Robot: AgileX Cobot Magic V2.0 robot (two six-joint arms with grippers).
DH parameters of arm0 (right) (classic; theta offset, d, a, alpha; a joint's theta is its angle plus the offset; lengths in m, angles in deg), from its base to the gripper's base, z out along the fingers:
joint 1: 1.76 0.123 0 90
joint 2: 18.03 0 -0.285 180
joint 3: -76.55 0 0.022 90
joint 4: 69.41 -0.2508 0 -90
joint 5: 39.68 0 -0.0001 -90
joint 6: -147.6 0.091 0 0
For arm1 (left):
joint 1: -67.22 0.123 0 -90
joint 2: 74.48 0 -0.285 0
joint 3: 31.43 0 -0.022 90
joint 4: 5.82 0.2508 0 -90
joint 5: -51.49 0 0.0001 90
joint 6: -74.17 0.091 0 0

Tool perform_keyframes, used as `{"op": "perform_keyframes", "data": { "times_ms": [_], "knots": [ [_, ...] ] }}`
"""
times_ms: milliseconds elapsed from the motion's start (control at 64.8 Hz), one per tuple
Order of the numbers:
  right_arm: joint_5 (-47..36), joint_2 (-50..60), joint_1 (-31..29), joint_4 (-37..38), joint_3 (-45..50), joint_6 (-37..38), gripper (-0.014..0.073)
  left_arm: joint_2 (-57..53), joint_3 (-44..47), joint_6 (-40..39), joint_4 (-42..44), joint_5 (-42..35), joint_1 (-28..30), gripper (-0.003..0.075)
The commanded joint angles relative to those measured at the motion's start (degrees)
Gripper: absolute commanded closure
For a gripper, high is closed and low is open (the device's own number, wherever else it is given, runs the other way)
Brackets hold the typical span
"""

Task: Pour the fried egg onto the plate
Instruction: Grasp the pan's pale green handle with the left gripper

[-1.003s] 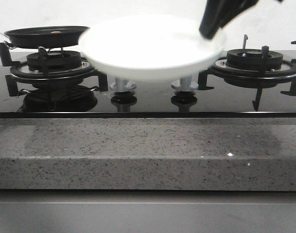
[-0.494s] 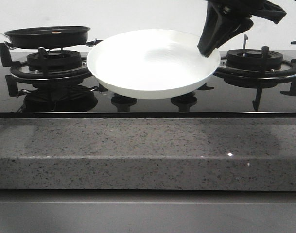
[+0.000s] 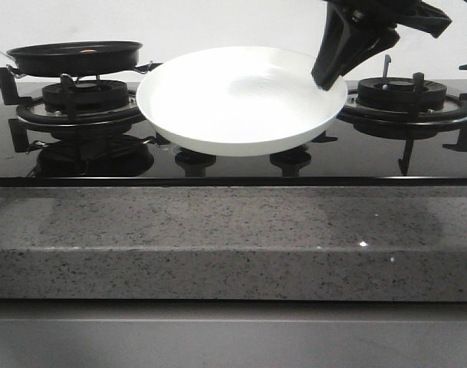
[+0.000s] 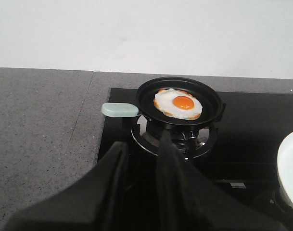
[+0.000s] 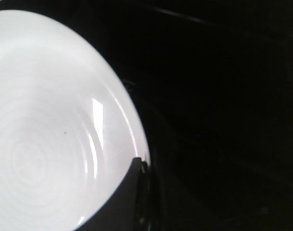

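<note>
Front view hid the egg (image 4: 179, 103) behind the pan (image 3: 74, 57) rim; only the left wrist view showed it lying in the pan on the left burner (image 3: 83, 103). Right gripper (image 3: 331, 70) was clamped on the plate (image 3: 241, 100) rim, plate tilted, held above the black glass stove (image 3: 233, 165). Left gripper (image 4: 139, 166) fingers were slightly apart, holding nothing. Grey speckled counter (image 3: 218, 238), white wall.
</note>
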Motion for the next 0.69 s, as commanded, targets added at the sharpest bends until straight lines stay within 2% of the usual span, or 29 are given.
{"op": "perform_keyframes", "data": {
  "times_ms": [0, 170, 247, 340, 417, 479, 525, 587, 679],
  "knots": [
    [-2.7, 2.4, 0.0, -1.4, -1.3, -0.7, 0.0662, 0.6, -1.8, -0.4, -0.4, -5.1, -0.5, 0.0556],
    [-2.7, 2.4, 0.0, -1.4, -1.3, -0.7, 0.0662, 0.6, -1.8, -0.4, -2.7, -5.3, -0.5, 0.0555],
    [-2.7, 2.4, 0.0, -1.4, -1.3, -0.7, 0.0662, 1.1, -1.8, -0.4, -2.9, -4.9, -0.5, 0.0531],
    [-2.7, 2.4, 0.0, -1.4, -1.3, -0.7, 0.0662, 2.3, -1.8, -0.4, -2.0, -5.2, -0.5, 0.0402],
    [-2.7, 2.4, 0.0, -1.4, -1.3, -0.7, 0.0662, 3.5, -2.0, -0.4, -1.7, -5.2, -0.5, 0.023],
    [-2.7, 2.4, 0.0, -1.4, -1.3, -0.7, 0.0662, 4.7, -2.0, -0.4, -1.7, -5.1, -0.5, 0.0154],
    [-2.7, 2.4, 0.0, -1.4, -1.3, -0.7, 0.0662, 5.5, -2.0, -0.4, -1.7, -4.7, -0.5, 0.0128],
    [-2.7, 2.4, 0.0, -1.4, -1.3, -0.7, 0.0662, 7.3, -2.2, -0.4, -1.7, -3.4, -0.5, 0.0132],
    [-2.7, 2.4, 0.0, -1.4, -1.3, -0.7, 0.0662, 11.1, -4.8, -0.4, -0.8, 2.2, -0.5, 0.0131]
  ]
}}
